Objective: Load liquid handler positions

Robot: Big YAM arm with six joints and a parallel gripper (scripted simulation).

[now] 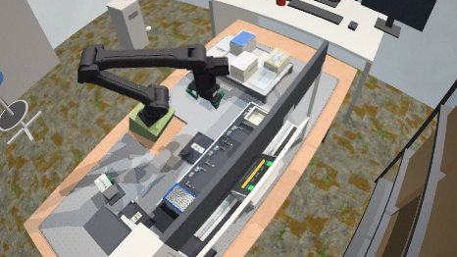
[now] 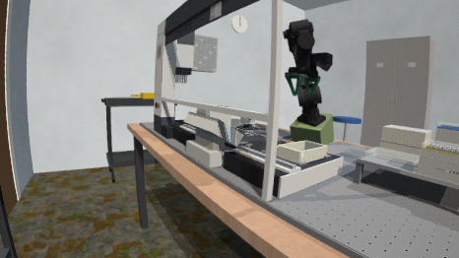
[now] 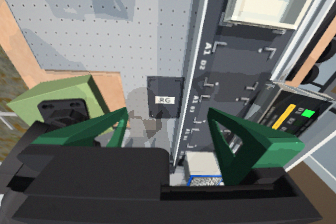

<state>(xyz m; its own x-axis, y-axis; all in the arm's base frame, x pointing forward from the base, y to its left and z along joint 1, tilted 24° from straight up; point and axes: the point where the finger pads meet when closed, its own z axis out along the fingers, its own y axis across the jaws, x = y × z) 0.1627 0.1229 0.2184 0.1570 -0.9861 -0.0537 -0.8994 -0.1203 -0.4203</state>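
My gripper [image 1: 205,95] [image 2: 302,84] [image 3: 167,111] is open and empty. It hangs high over the table between the arm's green base block [image 1: 151,124] [image 3: 55,97] and the SHELF [image 1: 246,84] [image 2: 366,161]. The cream one-well reservoir [image 1: 256,114] [image 2: 301,150] [image 3: 262,12] sits open in the deck position nearest the SHELF. A blue-framed tip rack [image 1: 178,197] [image 3: 205,170], cover off and full of pale tips, sits at the far end of the row. The positions between them show bare brackets [image 3: 240,50]. On the SHELF stand a blue-topped rack [image 1: 243,40] [image 2: 448,128], a white box [image 1: 243,65] [image 2: 406,135] and a yellow rack [image 1: 277,59] [image 2: 440,155].
The dark regrip nest RG [image 1: 198,144] [image 3: 164,95] lies beside the deck. The handler's tall gantry beam [image 1: 273,129] [image 2: 217,0] and post [image 2: 273,84] run along the deck's far side. A control panel [image 1: 255,174] [image 3: 295,112] with green and yellow marks lies beyond it.
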